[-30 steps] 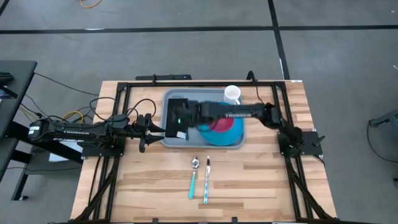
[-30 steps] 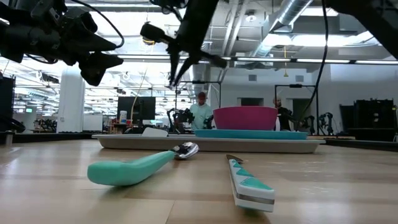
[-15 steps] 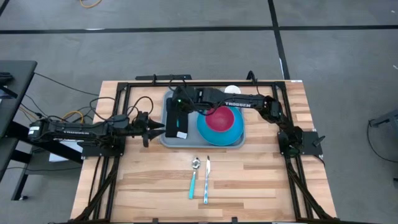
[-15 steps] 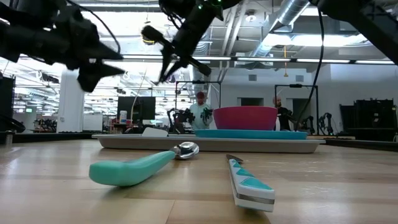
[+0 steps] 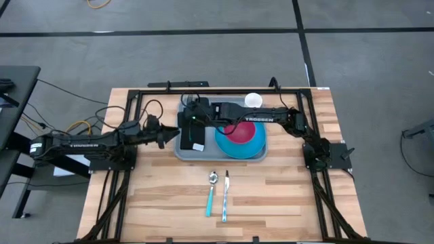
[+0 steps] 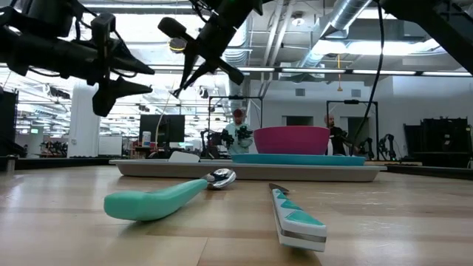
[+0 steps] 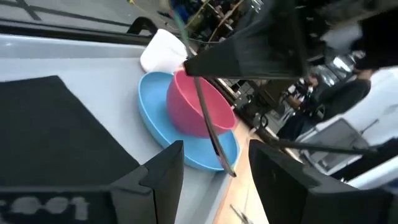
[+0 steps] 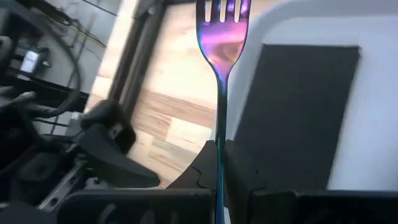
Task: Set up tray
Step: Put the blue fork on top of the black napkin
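2 dark arms meet over the large flat grey-blue rectangular plastic tray in the high view; it lies at the far middle of the wooden tabletop. The right gripper hangs over the tray's left part, above a black rectangular mat. The left gripper is just beside the tray's left rim. On the tray's right part sits a round bright-blue plate carrying a pink bowl; a white cup shows at the far rim. A teal-handled spoon and a teal-handled knife lie side by side nearer the front.

From the low view, the tray lies flat behind the spoon and knife; both grippers hang above the tabletop, and 2 people stand in the room behind.

Left wrist view: the left gripper's 2 fingers are spread apart, holding nothing, over the tray.

Right wrist view: the right gripper's fingers are clenched on the handle of an iridescent metal fork, its tines pointing away past the tray's edge.
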